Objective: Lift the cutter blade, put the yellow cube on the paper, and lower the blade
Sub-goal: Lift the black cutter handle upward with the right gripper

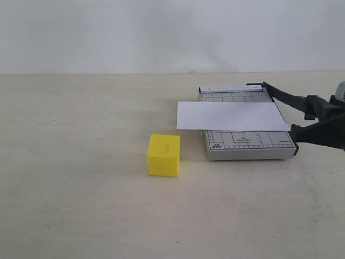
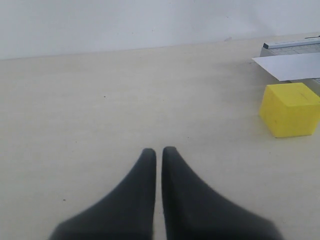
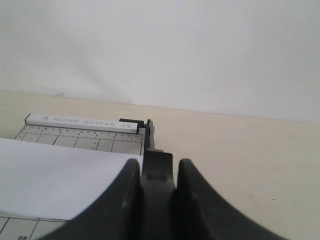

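Right, the right jaws are clamped on the thick handle end of the blade (image 1: 285, 96), one on each side of it, at the right side of the cutter base (image 1: 248, 141); the blade looks raised to me, well up off the base, so I take the lift as all but done and letting go as the next step. The paper (image 1: 232, 116) lies across the base and overhangs its left edge; the yellow cube (image 1: 164, 155) sits on the bench (image 1: 81, 162) near the base's front left corner, apart from the paper. The left jaws are together and empty over bare bench, with the cube ahead and off to one side. To finish the lift well I would swing the handle along its arc about the far hinge rather than pull straight up, since a straight pull could drag or tip the base and shift the paper; I would go slowly, grip firmly, and take the blade high enough for the cube to come in over the paper without brushing it.
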`<control>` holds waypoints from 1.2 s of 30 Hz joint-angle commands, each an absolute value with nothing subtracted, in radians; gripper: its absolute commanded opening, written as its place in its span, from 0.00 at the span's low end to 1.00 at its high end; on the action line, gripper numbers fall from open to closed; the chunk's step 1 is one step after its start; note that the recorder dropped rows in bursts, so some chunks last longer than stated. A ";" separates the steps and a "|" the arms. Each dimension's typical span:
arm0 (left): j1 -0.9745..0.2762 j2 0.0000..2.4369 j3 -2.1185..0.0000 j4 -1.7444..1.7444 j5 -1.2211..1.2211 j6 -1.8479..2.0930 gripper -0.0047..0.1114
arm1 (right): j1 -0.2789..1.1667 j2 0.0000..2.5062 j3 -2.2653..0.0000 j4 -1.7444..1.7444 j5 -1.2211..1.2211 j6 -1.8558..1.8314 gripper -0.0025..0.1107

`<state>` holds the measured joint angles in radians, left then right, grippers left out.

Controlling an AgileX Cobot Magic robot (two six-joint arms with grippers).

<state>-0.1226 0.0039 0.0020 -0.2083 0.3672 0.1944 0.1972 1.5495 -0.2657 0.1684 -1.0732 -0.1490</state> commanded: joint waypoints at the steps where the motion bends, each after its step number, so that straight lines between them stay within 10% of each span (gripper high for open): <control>1: -0.121 0.000 0.000 -0.213 0.360 0.187 0.08 | 0.198 1.507 -0.274 0.092 -1.221 -0.164 0.02; 7: -0.121 0.000 0.000 -0.213 0.360 0.187 0.08 | 0.198 1.507 -0.274 0.138 -1.221 -0.166 0.05; 17: -0.121 0.000 0.000 -0.213 0.360 0.187 0.08 | 0.198 1.507 -0.270 0.178 -1.172 -0.166 0.47; 32: -0.121 0.000 0.000 -0.213 0.360 0.187 0.08 | 0.198 1.228 -0.047 0.200 -1.033 0.075 0.47; 36: -0.121 0.000 0.000 -0.205 0.357 0.194 0.08 | 0.198 1.140 -0.009 0.191 -1.072 0.051 0.30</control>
